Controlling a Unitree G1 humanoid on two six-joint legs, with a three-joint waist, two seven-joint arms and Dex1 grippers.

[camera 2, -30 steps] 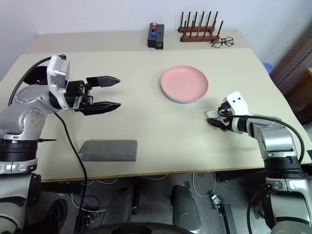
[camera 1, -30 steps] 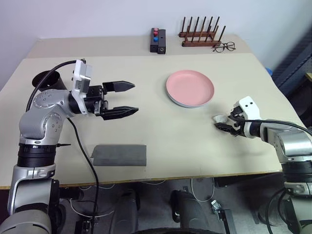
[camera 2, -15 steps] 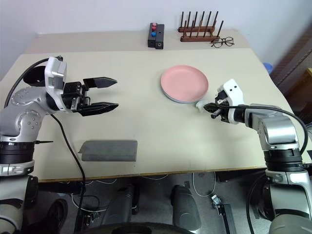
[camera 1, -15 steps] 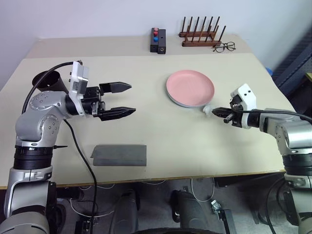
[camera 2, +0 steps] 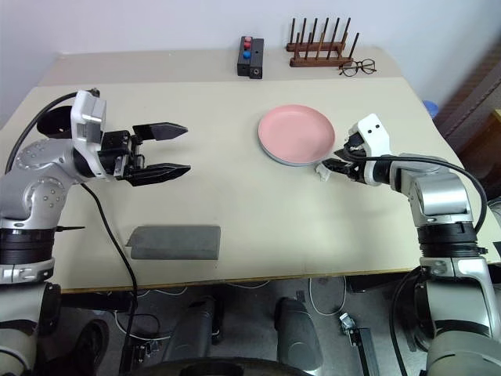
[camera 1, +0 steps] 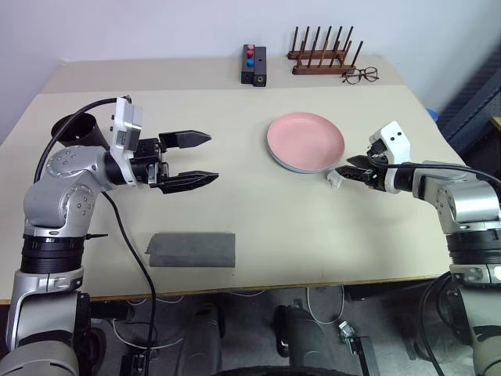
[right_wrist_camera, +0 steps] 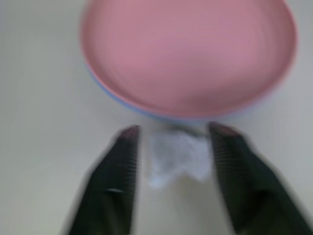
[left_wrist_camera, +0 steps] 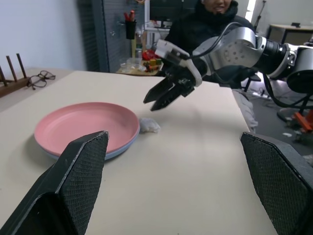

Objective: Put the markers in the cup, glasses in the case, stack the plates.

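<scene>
Beige tabletop (camera 1: 313,227): plates (camera 1: 305,142) stacked at the right gripper's (camera 1: 350,168) eleven o'clock; both sets of jaws open, empty, white scrap (camera 1: 334,179) between right ones; left gripper (camera 1: 205,159) idle.

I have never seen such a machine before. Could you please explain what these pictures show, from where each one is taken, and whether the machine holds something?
This is a humanoid robot with two arms, each ending in a gripper with two black fingers. Two pictures come from cameras in its head, looking down over a beige table. The other two come from a camera on each wrist, looking along that gripper's fingers.

On the table a pink plate lies on a blue plate. A small white crumpled scrap lies beside them, a grey case near the front edge, and a black cup behind the left arm. At the far side are a wooden rack, wire spectacles and a small black block.

The left gripper is open in the air and holds nothing. The right gripper is open at the scrap, its fingers on either side, not gripping it.
</scene>
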